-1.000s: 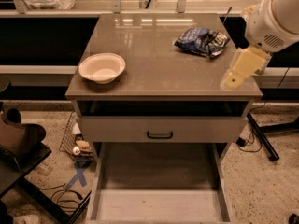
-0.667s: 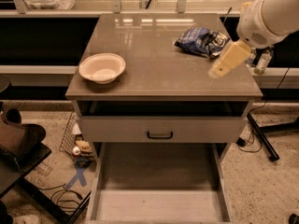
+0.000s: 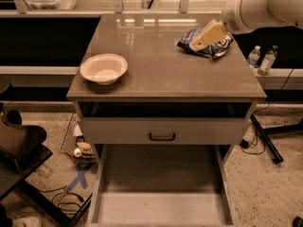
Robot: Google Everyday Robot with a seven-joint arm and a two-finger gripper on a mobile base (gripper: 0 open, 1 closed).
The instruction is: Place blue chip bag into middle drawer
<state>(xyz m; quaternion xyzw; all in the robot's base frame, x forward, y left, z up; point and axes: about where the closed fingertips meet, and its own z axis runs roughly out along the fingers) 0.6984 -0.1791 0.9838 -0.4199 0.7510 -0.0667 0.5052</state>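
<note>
The blue chip bag (image 3: pixel 215 50), dark-blue crinkled foil with white print, lies at the back right of the cabinet top (image 3: pixel 161 74). My gripper (image 3: pixel 195 45), cream-coloured on a white arm that comes in from the upper right, sits right over the bag and covers its middle. I cannot tell whether it touches the bag. The middle drawer (image 3: pixel 161 207) is pulled out at the bottom front, a wide shallow grey tray with a pale floor and nothing in it.
A white bowl (image 3: pixel 103 69) stands at the left of the cabinet top. A grey drawer front with a black handle (image 3: pixel 162 136) sits above the open tray. Two water bottles (image 3: pixel 267 60) stand at the right, a black stand leg (image 3: pixel 265 138) and cables on the floor, a dark chair (image 3: pixel 19 145) at the left.
My gripper has moved left and toward the back, from the cabinet top's right edge to directly over the chip bag. The bag, the bowl and the drawer have not moved.
</note>
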